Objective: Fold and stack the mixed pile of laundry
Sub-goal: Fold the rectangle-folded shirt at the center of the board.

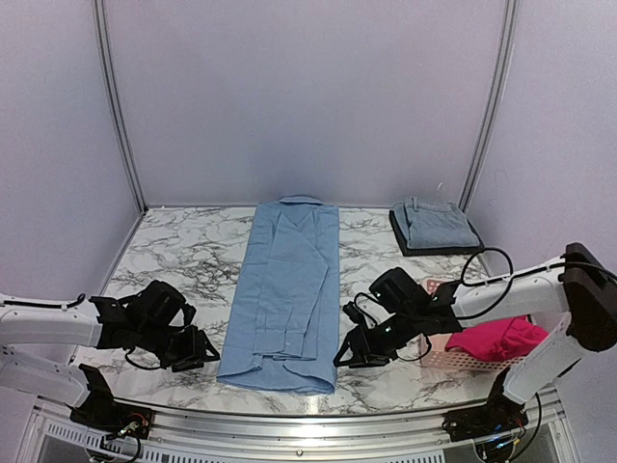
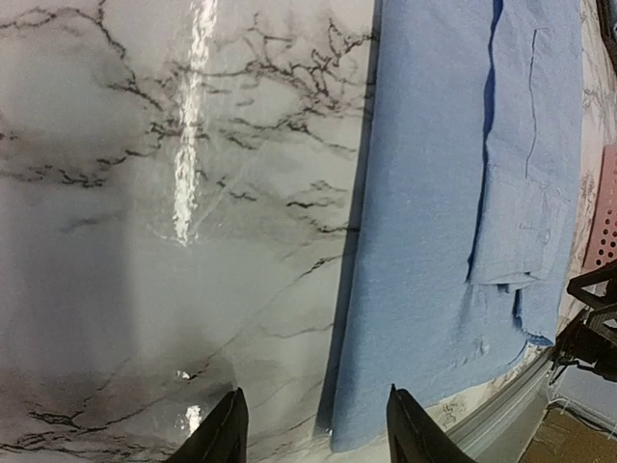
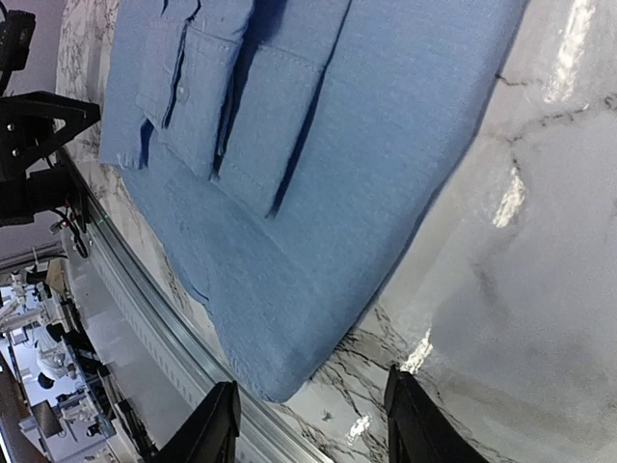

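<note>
The light blue shirt (image 1: 286, 299) lies flat down the middle of the marble table, folded into a long strip, collar at the far end. My left gripper (image 1: 207, 352) sits low at the shirt's near left corner. In the left wrist view the left gripper (image 2: 316, 424) is open, and the edge of the shirt (image 2: 453, 212) runs between its fingertips. My right gripper (image 1: 345, 355) is at the near right corner. The right gripper (image 3: 310, 420) is open in its own view too, just short of the rounded corner of the shirt (image 3: 318, 193). The magenta-red garment (image 1: 496, 338) is bunched in the basket.
The pink lattice basket (image 1: 448, 359) stands at the near right, under my right arm. A dark tray (image 1: 403, 241) at the back right holds a folded grey-blue garment (image 1: 436, 224). A metal rail (image 1: 289, 417) runs along the table's near edge, close to the shirt's hem.
</note>
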Available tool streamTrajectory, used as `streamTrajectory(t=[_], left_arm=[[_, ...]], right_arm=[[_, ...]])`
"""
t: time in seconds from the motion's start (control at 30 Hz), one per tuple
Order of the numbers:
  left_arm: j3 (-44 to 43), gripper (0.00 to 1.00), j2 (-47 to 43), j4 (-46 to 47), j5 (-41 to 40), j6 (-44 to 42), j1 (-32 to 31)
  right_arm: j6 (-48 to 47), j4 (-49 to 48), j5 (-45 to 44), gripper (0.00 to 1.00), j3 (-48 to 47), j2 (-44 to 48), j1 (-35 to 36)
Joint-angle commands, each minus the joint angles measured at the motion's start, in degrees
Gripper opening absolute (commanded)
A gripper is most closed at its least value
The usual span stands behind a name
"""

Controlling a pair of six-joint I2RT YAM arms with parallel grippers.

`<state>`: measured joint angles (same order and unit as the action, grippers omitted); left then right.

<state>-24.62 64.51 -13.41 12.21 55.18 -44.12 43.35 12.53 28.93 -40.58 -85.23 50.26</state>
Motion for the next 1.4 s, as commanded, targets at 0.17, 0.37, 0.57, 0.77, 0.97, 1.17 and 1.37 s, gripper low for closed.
streamTrajectory(t=[0.17,0.37,0.57,0.77,0.97,1.17,1.37], left_arm=[[6.16,0.5,1.08,10.93,4.09,4.93,-1.46],[7.68,0.48,2.13,12.88,5.19,5.68,-2.46],[10.69,0.45,1.32,15.37,5.72,8.59,-5.09],[12.23,0.28,1.26,16.98,5.2,9.25,-5.67],[10.62,0.09,0.59,19.3,5.67,8.83,-6.83],[9.2,0.0,-4.4,18.55,6.57,11.54,-10.01],[3.15,0.0,-8.48,13.6,3.38,10.05,-10.88]], right_arm=[[8.81,-11.99,0.93,0.43,3.03,-4.81,2.7],[11.92,-15.87,1.88,0.39,6.04,-6.72,4.68],[14.99,-19.35,3.41,0.37,8.48,-7.69,7.92],[15.73,-21.49,4.63,0.23,8.92,-9.31,8.19],[13.42,-20.1,4.08,0.0,7.05,-7.62,8.19],[10.44,-16.16,3.68,0.0,5.88,-1.08,8.74],[5.51,-8.2,-0.54,0.0,0.38,3.31,8.21]])
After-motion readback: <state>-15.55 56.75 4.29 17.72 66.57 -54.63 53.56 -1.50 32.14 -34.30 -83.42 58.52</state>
